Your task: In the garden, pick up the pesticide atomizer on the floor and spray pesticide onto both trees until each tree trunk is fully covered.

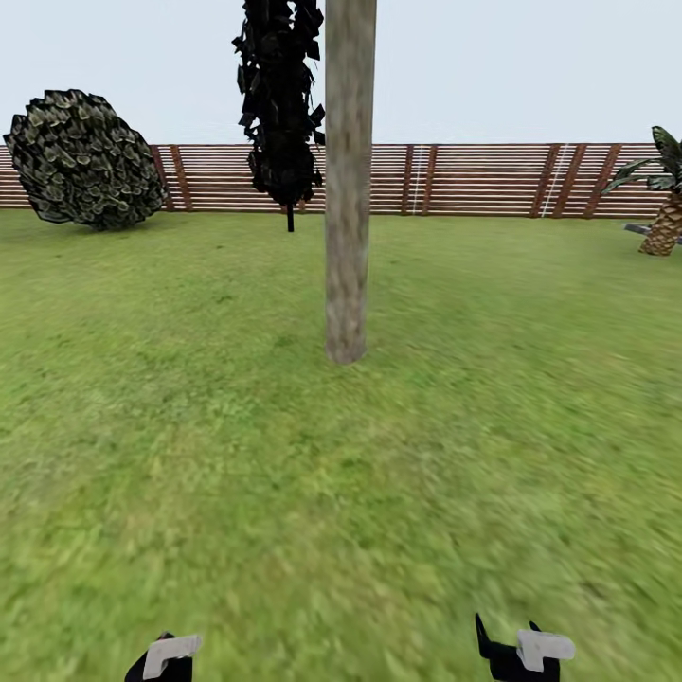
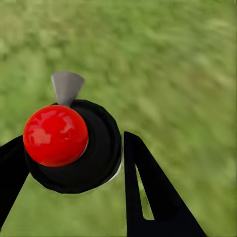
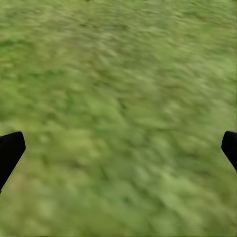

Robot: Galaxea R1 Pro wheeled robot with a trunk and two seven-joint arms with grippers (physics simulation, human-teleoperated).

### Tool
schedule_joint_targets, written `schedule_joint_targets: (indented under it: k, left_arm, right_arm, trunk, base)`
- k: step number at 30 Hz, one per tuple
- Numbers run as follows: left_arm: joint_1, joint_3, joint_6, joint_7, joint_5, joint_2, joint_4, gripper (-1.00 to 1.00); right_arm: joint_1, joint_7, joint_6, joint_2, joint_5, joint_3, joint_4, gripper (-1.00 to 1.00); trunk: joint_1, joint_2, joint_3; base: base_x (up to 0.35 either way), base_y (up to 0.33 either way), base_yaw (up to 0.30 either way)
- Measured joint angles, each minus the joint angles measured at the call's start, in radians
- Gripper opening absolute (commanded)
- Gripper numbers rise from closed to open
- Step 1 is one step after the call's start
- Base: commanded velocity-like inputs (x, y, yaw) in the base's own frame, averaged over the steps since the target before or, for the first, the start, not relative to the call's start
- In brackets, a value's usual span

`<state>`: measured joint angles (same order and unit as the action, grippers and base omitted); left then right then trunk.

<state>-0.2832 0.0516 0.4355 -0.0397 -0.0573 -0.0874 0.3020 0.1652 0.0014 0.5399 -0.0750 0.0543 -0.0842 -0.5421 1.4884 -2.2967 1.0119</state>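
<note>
while gripped, atomizer (image 2: 74,145) nozzle points sideways.

No readable text, labels, numbers or signs anywhere.

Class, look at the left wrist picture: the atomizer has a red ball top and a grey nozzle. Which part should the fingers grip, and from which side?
Best gripped on the round black body of the atomizer, below the red ball, with one of the fingers on each flank. That probably leaves the grey nozzle clear, pointing away from the left gripper over the grass, as it sits now.
</note>
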Motion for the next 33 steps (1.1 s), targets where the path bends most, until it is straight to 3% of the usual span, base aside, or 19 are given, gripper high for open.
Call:
schedule_joint_targets:
  k: [33]
  left_arm:
    - [0.000,0.000,0.000,0.000,0.000,0.000,-0.001,-1.00]
  right_arm:
    - [0.000,0.000,0.000,0.000,0.000,0.000,0.000,1.00]
  trunk:
    - [0.000,0.000,0.000]
  base:
    - [0.338,0.000,0.000]
